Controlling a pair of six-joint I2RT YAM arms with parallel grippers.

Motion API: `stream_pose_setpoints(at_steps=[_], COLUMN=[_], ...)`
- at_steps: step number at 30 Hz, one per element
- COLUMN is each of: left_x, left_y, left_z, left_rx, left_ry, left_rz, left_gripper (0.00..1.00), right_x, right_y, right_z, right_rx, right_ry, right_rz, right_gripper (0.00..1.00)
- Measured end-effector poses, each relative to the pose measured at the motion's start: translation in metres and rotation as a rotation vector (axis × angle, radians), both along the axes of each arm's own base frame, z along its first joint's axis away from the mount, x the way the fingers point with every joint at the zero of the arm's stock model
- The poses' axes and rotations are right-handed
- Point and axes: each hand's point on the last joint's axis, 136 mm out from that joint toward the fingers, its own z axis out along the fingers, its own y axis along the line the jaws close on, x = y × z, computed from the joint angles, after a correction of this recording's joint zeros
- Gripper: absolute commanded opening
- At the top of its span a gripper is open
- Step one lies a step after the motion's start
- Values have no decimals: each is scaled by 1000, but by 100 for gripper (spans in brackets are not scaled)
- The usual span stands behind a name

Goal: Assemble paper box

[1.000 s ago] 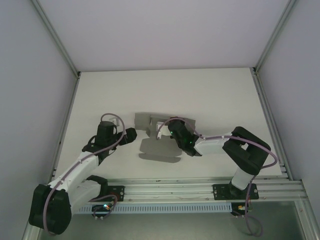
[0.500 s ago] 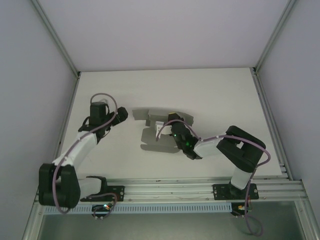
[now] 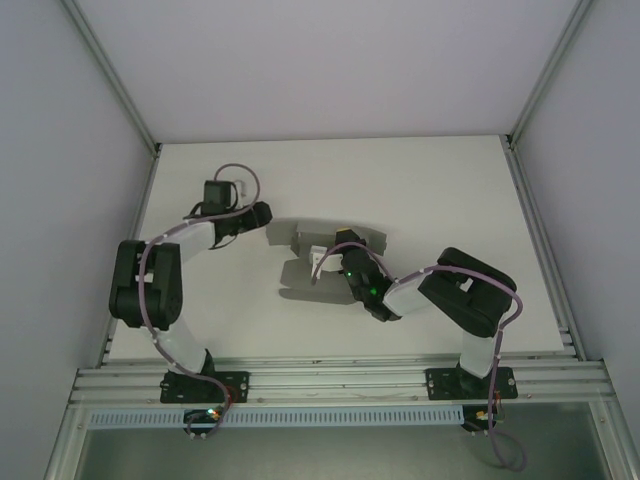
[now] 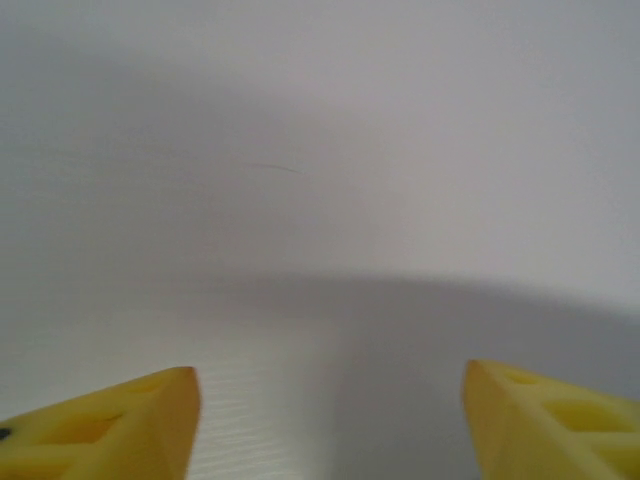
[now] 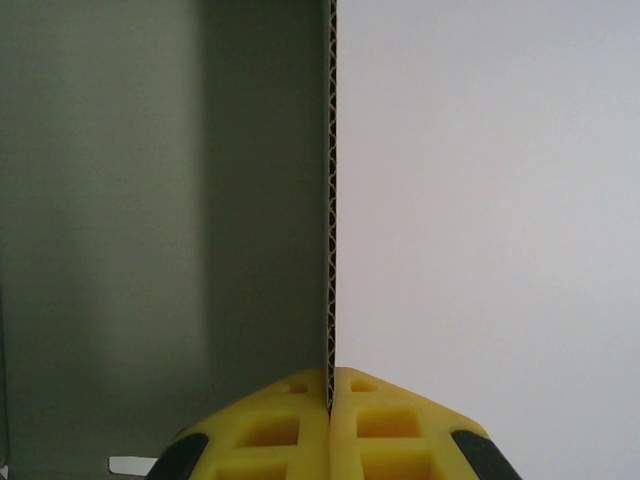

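Observation:
The grey paper box (image 3: pixel 305 268) is partly folded, with raised walls and open flaps, mid-table. My right gripper (image 3: pixel 345 243) is shut on one raised flap at the box's far right part. In the right wrist view the flap's corrugated edge (image 5: pixel 330 200) runs straight up from between the pressed yellow fingers (image 5: pixel 290 425). My left gripper (image 3: pixel 262 213) hovers left of the box's far corner, apart from it. Its yellow fingertips (image 4: pixel 140 420) stand wide apart over bare white table, so it is open and holds nothing.
White walls and aluminium frame posts (image 3: pixel 110 80) close in the table (image 3: pixel 420 190) on three sides. A rail (image 3: pixel 340 378) with both arm bases runs along the near edge. The left arm's elbow (image 3: pixel 150 285) is folded up high at the table's left side.
The left arm swung toward the far side of the table and folded up. The right gripper kept hold of the flap and nudged the box slightly away and left.

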Motion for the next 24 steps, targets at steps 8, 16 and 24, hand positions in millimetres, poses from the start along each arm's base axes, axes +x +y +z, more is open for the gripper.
stream_pose_setpoints(at_steps=[8, 16, 24], left_x=[-49, -97, -103], left_y=[-49, -70, -85], left_z=[6, -20, -22], left_rx=[-18, 10, 71], left_ry=[-55, -25, -164], left_rz=[-173, -277, -372], left_gripper=[46, 46, 50], right_x=[-1, -2, -4], right_y=[-4, -5, -7], right_z=[2, 1, 1], right_rx=[16, 28, 37], right_ry=[15, 27, 51], right_rz=[-18, -22, -28], right_gripper=[0, 0, 0])
